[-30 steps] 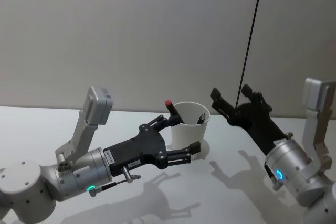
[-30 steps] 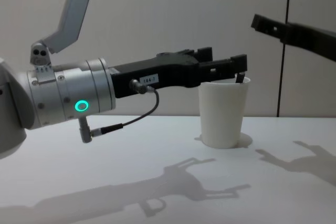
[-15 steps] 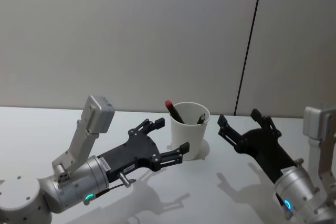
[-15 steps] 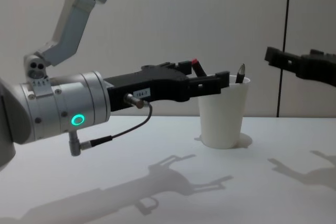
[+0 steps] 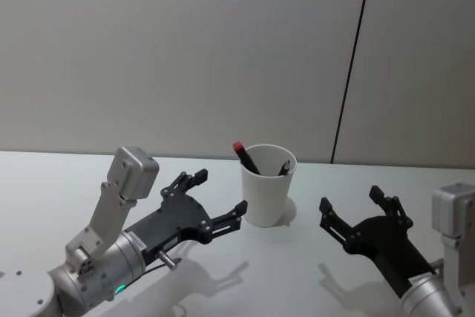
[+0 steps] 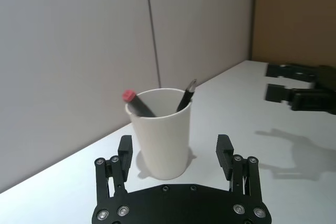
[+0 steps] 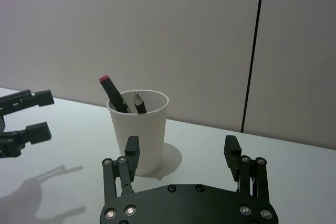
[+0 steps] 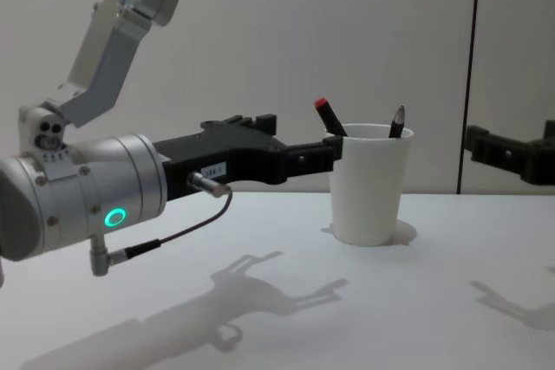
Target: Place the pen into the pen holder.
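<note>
The white paper pen holder (image 5: 267, 186) (image 8: 370, 184) (image 6: 160, 132) (image 7: 138, 129) stands upright on the white table. Two pens lean inside it: a black pen with a red cap (image 5: 243, 155) (image 8: 328, 116) (image 6: 136, 104) (image 7: 112, 92) and a dark pen with a silver tip (image 5: 284, 167) (image 8: 396, 120) (image 6: 187, 93) (image 7: 138, 102). My left gripper (image 5: 217, 198) (image 6: 175, 153) (image 8: 299, 146) is open and empty, just left of the cup. On the cup's right my right gripper (image 5: 355, 213) (image 7: 181, 153) (image 8: 512, 143) is open and empty, a little farther off.
A white table (image 5: 297, 257) spreads around the cup with free room in front. A grey wall with a dark vertical seam (image 5: 350, 64) stands behind.
Both arms have drawn back from the cup and lowered. My left gripper, which reached the cup's rim a second ago, now sits apart on its left. The red-capped pen stays in the cup.
</note>
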